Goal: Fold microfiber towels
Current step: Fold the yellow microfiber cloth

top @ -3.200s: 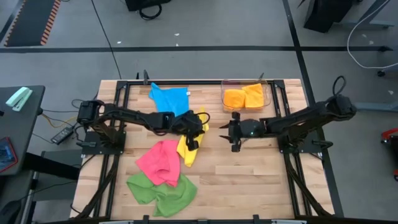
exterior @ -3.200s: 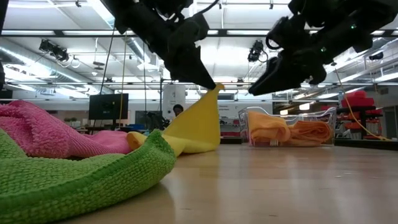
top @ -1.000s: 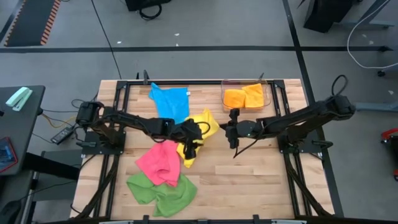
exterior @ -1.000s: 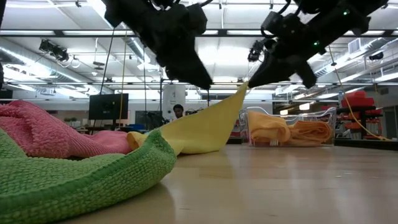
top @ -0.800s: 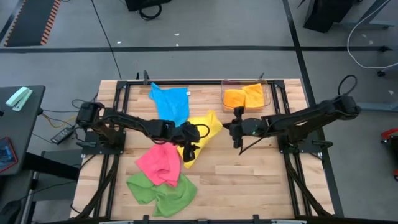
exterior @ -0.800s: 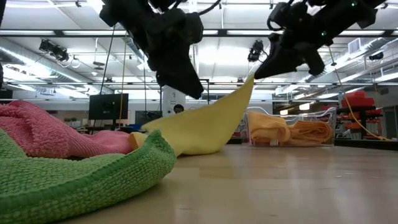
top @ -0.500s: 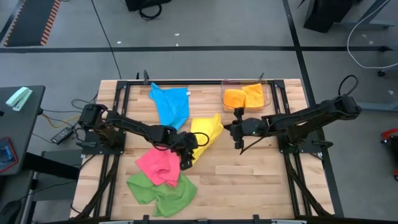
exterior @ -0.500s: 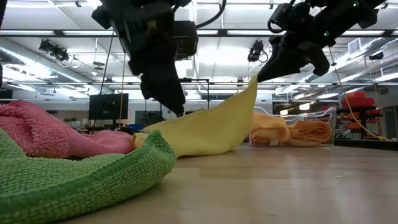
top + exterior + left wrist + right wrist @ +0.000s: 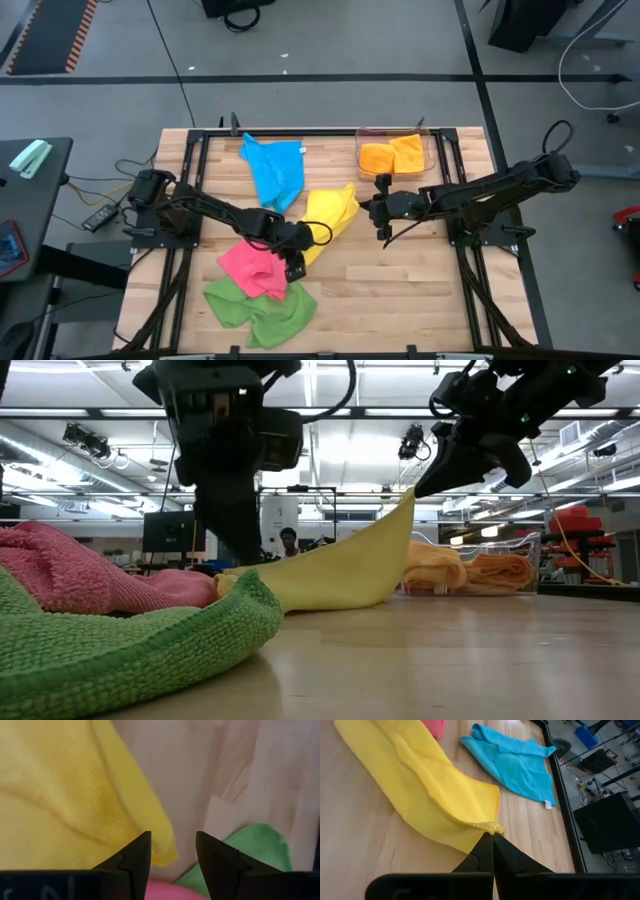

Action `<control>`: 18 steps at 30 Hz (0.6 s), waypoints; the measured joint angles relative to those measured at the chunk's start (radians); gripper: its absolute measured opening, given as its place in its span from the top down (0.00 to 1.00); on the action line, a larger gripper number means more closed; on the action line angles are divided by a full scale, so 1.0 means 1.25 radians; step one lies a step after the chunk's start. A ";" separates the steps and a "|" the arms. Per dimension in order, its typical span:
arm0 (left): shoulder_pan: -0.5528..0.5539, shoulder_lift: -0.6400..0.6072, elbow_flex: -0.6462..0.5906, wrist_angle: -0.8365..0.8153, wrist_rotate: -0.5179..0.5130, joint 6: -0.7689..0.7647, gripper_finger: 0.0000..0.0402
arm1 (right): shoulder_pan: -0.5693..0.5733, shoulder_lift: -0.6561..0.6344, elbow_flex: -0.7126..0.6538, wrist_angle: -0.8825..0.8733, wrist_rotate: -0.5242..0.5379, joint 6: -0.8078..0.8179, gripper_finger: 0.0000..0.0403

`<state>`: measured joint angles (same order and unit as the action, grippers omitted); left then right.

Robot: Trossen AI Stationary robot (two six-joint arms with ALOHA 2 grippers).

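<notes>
A: Where is the left gripper?

B: Low in the middle of the high view, a little to the left. Its arm reaches in from the left edge, and its two fingers stand apart.

A: And the right gripper?

B: Right of centre. Its fingers are pressed together, pinching a cloth corner, with the arm stretched from the right.

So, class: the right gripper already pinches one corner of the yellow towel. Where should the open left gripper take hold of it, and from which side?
The left gripper should take the yellow towel at its loose near corner, coming straight down from above. That corner lies flat on the table beside the pink towel, opposite the corner the right gripper holds raised, so both together could probably stretch the towel flat.
</notes>
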<state>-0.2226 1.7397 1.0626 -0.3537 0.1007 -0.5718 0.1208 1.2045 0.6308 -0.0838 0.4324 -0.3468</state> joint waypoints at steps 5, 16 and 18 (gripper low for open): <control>-0.001 0.012 0.000 -0.047 -0.005 -0.032 0.59 | 0.000 0.000 0.000 0.000 0.000 0.003 0.99; 0.000 0.027 -0.002 -0.036 -0.005 -0.051 0.59 | 0.000 0.000 0.000 0.000 0.000 0.005 0.99; 0.000 0.027 -0.002 -0.030 -0.005 -0.048 0.59 | 0.000 0.000 0.000 0.000 0.000 0.005 0.99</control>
<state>-0.2222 1.7737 1.0603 -0.3914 0.0944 -0.6324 0.1211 1.2041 0.6308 -0.0840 0.4323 -0.3405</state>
